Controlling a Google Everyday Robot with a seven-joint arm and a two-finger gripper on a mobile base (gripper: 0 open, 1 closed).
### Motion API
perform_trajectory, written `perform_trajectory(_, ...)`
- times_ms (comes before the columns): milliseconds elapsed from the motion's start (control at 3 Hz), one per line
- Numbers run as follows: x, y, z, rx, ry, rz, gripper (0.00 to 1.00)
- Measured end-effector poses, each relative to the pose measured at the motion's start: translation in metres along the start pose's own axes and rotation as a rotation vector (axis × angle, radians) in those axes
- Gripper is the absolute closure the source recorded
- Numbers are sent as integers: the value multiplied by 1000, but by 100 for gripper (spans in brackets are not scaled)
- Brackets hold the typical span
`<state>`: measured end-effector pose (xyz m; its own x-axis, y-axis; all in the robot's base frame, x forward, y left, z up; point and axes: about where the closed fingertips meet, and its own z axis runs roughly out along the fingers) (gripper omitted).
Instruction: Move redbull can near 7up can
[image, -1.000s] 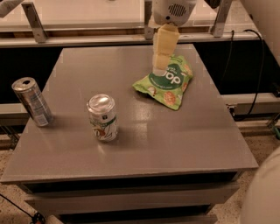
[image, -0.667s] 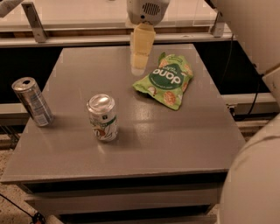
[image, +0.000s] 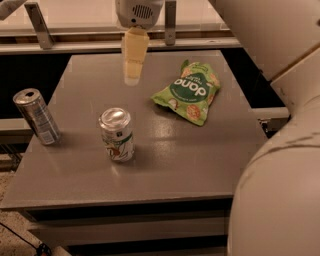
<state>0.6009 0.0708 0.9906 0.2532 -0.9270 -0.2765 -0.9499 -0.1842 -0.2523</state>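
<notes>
The redbull can (image: 36, 116), slim and silver-grey with bluish panels, stands upright at the table's left edge. The 7up can (image: 117, 134), shorter and wider with a whitish body and green and red markings, stands upright in the front middle of the table, to the right of the redbull can. My gripper (image: 133, 74) hangs above the table's far middle, well behind both cans and left of the green bag. It holds nothing that I can see.
A green snack bag (image: 190, 91) lies on the right half of the grey table (image: 150, 172). A metal rail with uprights (image: 40, 17) runs behind the table. My arm's white body (image: 280, 150) fills the right side of the view.
My gripper has moved to the left, from over the snack bag's left edge to the table's far middle. The cans and the bag have not moved.
</notes>
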Motion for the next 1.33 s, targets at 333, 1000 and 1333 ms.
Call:
perform_trajectory(333,-25,-9,14,-13,-110,-13,0)
perform_trajectory(1000,-118,-7,27,-89,-382,-42,0)
perform_trajectory(1333,-120,-6,27,-92,-388,-43,0)
